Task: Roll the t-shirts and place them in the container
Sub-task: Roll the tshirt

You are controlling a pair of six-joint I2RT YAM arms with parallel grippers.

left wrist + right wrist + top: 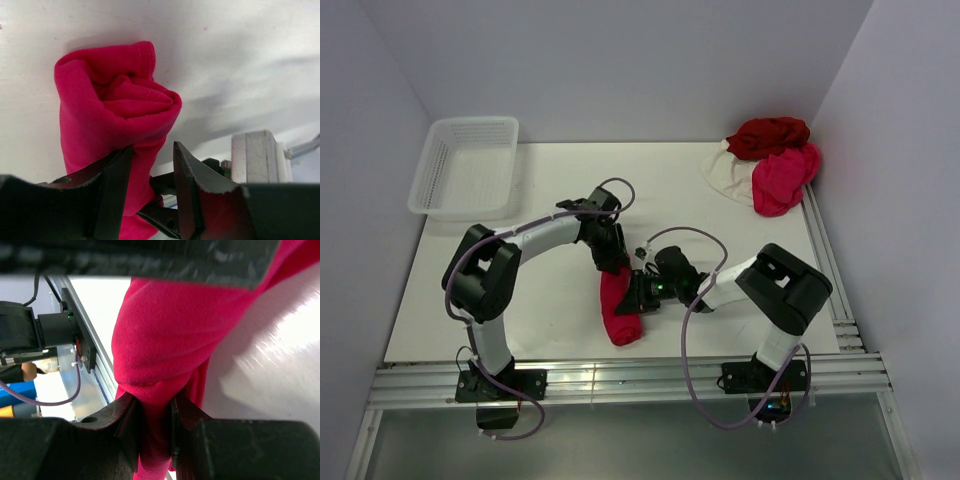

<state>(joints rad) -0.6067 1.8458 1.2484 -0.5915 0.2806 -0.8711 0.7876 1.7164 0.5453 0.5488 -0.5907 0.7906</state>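
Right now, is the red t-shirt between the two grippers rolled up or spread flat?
Rolled up. The red t-shirt lies as a narrow bundle, and the left wrist view shows its layers curled inward at one end.

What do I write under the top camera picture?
Left pincer and right pincer meet at a rolled crimson t-shirt; more shirts wait at the back.

We see bright, even light from above in the top view, with only faint shadows on the white table (670,180). At the left wrist the crimson t-shirt (110,110) is sharp; at the right wrist glare streaks the table, and near fingers (117,437) blur.
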